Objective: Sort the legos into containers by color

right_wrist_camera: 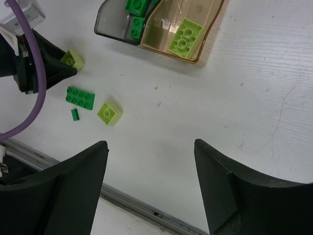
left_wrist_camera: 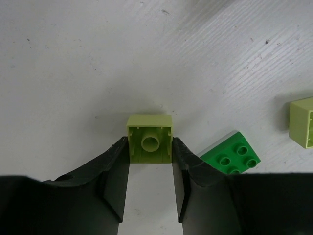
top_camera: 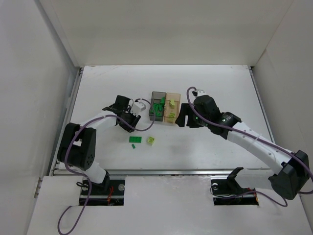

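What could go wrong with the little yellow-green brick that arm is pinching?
The left fingers pinch only one end of the lime brick, so it might slip out. The tan bin lies beyond the grey bin, so a drop on the way could land it among the dark green bricks.
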`<state>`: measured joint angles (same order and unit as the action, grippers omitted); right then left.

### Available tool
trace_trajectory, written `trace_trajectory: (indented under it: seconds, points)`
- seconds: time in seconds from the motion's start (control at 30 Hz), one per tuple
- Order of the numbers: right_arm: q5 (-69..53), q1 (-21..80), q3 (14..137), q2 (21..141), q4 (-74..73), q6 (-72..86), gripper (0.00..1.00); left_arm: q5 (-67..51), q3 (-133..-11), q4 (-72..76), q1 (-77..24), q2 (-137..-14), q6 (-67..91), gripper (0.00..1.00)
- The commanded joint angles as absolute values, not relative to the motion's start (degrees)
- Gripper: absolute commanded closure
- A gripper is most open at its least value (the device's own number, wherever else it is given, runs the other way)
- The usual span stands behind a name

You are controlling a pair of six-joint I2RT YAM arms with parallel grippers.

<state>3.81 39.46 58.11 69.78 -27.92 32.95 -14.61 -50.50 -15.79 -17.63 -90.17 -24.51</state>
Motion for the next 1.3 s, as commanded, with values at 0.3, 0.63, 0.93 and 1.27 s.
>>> trace_trajectory:
  seconds: [0.3,0.63,0.93,1.27]
  points:
    - [16.6,39.7,61.5,67.1,-31.0,37.7,0.23,-16.5,-74.9,-17.8,-25.1,-90.6,-21.0,1.00]
    - [23.1,39.7,61.5,64.3,-35.7,42.9,0.22,-24.5,-96.6,-17.3,-33.7,-111.8,-12.3,0.98]
    - [24.3,39.7,63.7,63.6,-37.7,42.9,0.22,-21.5,-95.8,-13.8,-36.2,-115.1,-12.3,0.70]
    - [17.6,39.7,63.7,64.2,-36.0,36.4,0.21,-20.9,-89.5,-12.2,-36.2,-107.8,-10.0,0.30]
